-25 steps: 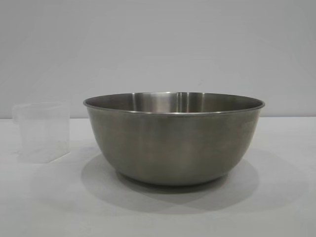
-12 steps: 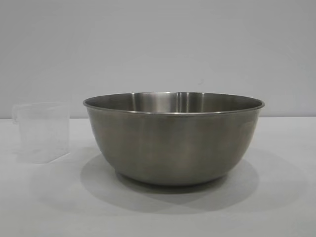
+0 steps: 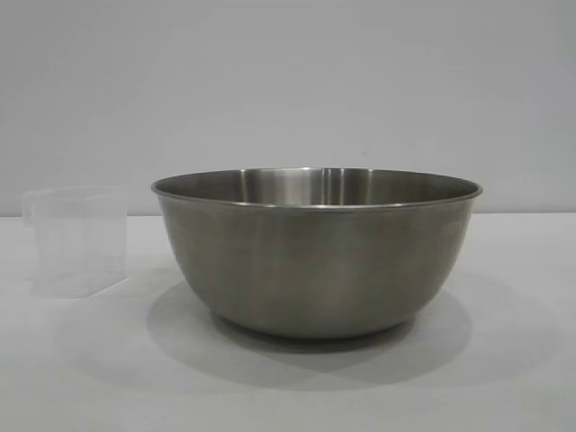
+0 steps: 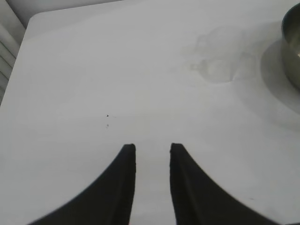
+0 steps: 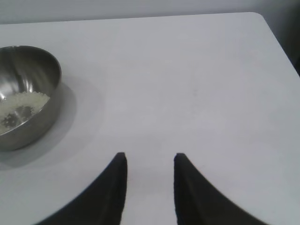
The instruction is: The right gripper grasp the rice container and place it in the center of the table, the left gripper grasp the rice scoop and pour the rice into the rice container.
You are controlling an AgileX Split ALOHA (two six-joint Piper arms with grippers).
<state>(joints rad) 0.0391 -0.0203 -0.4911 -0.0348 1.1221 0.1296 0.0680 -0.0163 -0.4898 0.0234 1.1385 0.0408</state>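
The left gripper hangs above bare table, tilted forward and downward, its two black fingers parted by a narrow gap with nothing between them. Ahead of it and well apart stands the rice scoop, a translucent plastic cup that shows only faintly against the white surface, with the edge of the rice container just beyond it. The right gripper is posed the same way over its own side of the table, angled forward and down, its fingers a little wider apart and also empty. Off to its side, well clear of the fingertips, sits the stainless-steel bowl with white rice lying in its bottom. In the exterior view neither arm appears: the rice container stands upright near the middle of the table, and the rice scoop stands upright just to its left, near but not touching.
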